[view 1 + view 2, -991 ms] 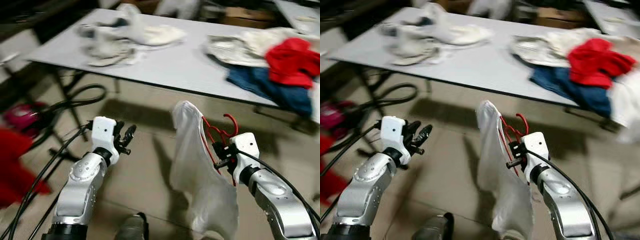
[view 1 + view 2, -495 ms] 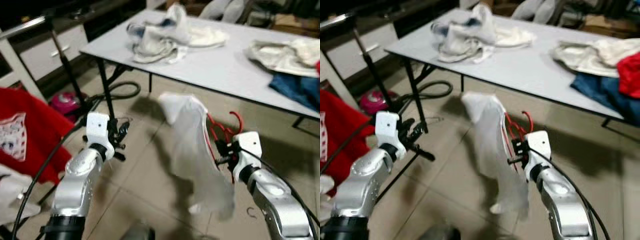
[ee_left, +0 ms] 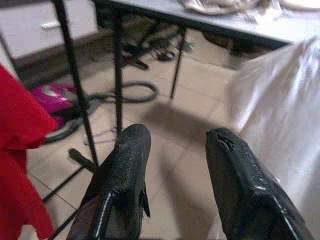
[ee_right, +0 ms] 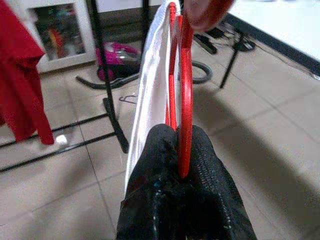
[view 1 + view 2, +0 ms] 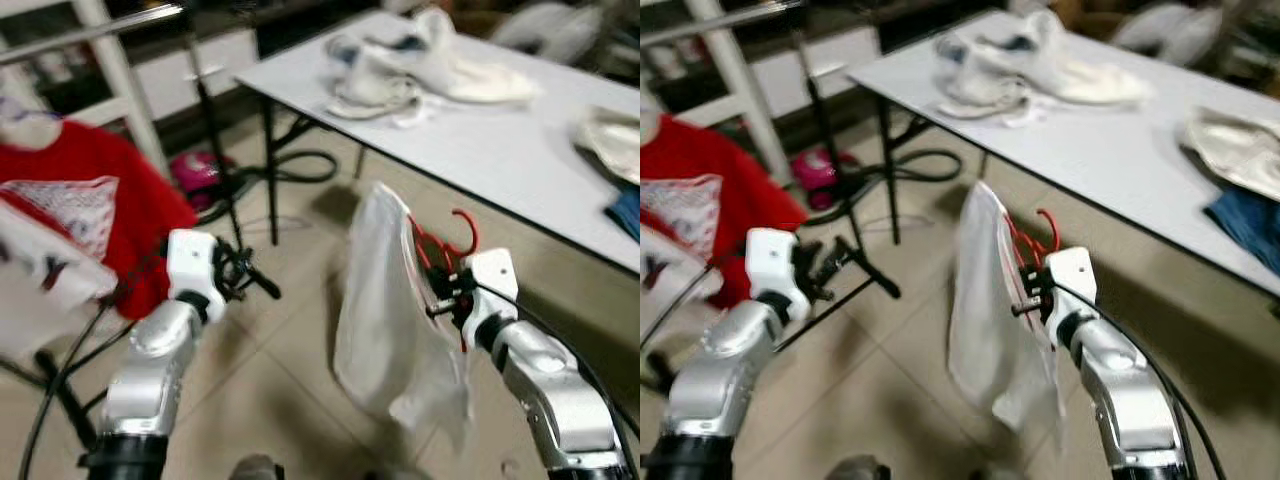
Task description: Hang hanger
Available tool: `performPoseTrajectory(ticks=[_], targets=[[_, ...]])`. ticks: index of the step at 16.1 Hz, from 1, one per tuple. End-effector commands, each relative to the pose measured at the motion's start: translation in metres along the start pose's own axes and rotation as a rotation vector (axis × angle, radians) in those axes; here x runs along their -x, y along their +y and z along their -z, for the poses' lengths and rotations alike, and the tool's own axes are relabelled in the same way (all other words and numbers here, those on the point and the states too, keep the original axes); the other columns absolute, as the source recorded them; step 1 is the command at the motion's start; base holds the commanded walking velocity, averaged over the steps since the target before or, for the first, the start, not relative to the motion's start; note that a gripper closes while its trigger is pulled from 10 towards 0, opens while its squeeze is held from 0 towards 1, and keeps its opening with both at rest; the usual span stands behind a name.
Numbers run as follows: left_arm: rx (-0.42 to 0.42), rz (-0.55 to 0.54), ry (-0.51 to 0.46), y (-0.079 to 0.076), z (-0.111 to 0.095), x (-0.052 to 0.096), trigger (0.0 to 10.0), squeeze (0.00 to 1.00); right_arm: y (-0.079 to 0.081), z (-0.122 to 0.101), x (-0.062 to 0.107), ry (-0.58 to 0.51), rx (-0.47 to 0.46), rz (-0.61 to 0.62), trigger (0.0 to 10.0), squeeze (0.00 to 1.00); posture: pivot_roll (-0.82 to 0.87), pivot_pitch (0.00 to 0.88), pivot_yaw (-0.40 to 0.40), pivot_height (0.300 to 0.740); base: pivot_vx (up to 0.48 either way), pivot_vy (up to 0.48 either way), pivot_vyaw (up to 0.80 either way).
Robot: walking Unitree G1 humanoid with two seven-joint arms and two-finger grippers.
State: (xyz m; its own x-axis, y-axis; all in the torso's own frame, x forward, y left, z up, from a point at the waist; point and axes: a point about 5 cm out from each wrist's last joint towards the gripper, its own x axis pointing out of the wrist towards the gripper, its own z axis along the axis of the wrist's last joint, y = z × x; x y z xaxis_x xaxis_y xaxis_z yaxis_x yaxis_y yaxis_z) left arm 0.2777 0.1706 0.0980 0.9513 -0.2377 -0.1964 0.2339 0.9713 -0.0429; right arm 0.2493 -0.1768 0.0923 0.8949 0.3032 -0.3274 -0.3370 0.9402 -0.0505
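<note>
The right tool (image 4: 180, 150) is clenching a red hanger (image 4: 184, 90), its two black fingers (image 4: 155, 165) pressed together on the wire just below the hook. A white garment (image 5: 385, 300) is draping from that hanger, hanging down in front of the right arm and above the tiled floor (image 5: 280, 390). In the head views the hanger's red hook (image 5: 462, 228) is sticking up beside the garment's top edge, just above the tool's white housing.

The left tool (image 3: 175, 165) is holding nothing, its fingers (image 3: 127, 170) spread apart with bare floor showing between them. It is reaching forward at about the same height as the right tool, well apart from the garment, and pointing toward the black leg of a clothes rack (image 5: 215, 150).

A red garment (image 5: 110, 210) with a white patterned panel is hanging on the robot's left, beside the left arm. Past the rack's black base bars, a pink object (image 5: 195, 165) and a coiled black hose (image 5: 300, 170) are lying on the floor. Beyond them a pale surface (image 5: 500, 150) is carrying a heap of white clothes (image 5: 420, 70) near its far side, more light fabric at its right edge and a scrap of blue cloth (image 5: 1245, 220) next to that.
</note>
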Motion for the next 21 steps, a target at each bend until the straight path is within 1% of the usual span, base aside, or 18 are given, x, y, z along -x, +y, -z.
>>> performPoseTrajectory(ticks=[1,6,7,8,9,11,13,14,15,18,21], targets=[[0.004,0.021,0.000,-0.009,0.000,-0.001,10.0,0.00,-0.007,-0.003,0.001,-0.009,0.022,0.020,10.0,0.00,-0.05,0.000,0.003,0.740,0.000,-0.480,0.80],[0.009,0.013,0.003,-0.009,0.002,0.000,10.0,0.00,-0.011,-0.004,0.001,-0.015,0.021,0.040,10.0,0.00,-0.05,0.000,0.001,0.740,0.000,-0.480,0.80],[0.007,0.022,-0.012,-0.010,0.000,0.000,10.0,0.00,-0.011,-0.002,0.001,-0.015,0.014,0.053,10.0,0.00,-0.05,0.000,0.001,0.740,0.000,-0.480,0.80],[0.028,0.026,-0.030,-0.011,-0.003,0.000,10.0,0.00,-0.012,-0.001,0.002,-0.026,-0.018,0.084,10.0,0.00,-0.06,0.000,0.005,0.740,0.000,0.000,0.00],[0.032,0.028,-0.042,-0.011,-0.006,-0.001,10.0,0.00,-0.012,0.001,0.003,-0.020,-0.046,0.102,10.0,0.00,-0.06,0.000,0.009,0.740,0.000,0.000,0.00],[0.001,0.064,-0.062,-0.010,-0.010,-0.002,10.0,0.00,-0.009,0.007,0.005,-0.013,-0.096,0.136,10.0,0.00,-0.06,0.000,0.027,0.740,0.000,0.000,0.00],[-0.007,0.071,-0.061,-0.010,-0.010,-0.002,10.0,0.00,-0.009,0.008,0.006,-0.015,-0.106,0.147,10.0,0.00,-0.06,0.000,0.027,0.740,0.000,0.000,0.00],[-0.010,0.074,-0.056,-0.010,-0.009,-0.002,10.0,0.00,-0.009,0.008,0.008,-0.021,-0.108,0.169,10.0,0.00,-0.06,0.000,0.040,0.740,0.345,0.000,0.00],[-0.007,0.091,-0.056,-0.011,-0.010,-0.004,10.0,0.00,-0.010,0.008,0.009,-0.028,-0.095,0.193,10.0,0.00,-0.07,0.000,0.055,0.740,0.420,0.000,0.80],[-0.012,0.117,-0.058,-0.013,-0.011,-0.005,10.0,0.00,-0.010,0.006,0.008,-0.042,-0.076,0.201,10.0,0.00,-0.07,0.000,0.058,0.740,0.447,0.000,0.71],[-0.019,0.111,-0.058,-0.011,-0.011,-0.006,10.0,0.00,-0.010,0.004,0.006,-0.052,-0.077,0.200,10.0,0.00,-0.07,0.000,0.057,0.740,0.451,0.000,0.00]])
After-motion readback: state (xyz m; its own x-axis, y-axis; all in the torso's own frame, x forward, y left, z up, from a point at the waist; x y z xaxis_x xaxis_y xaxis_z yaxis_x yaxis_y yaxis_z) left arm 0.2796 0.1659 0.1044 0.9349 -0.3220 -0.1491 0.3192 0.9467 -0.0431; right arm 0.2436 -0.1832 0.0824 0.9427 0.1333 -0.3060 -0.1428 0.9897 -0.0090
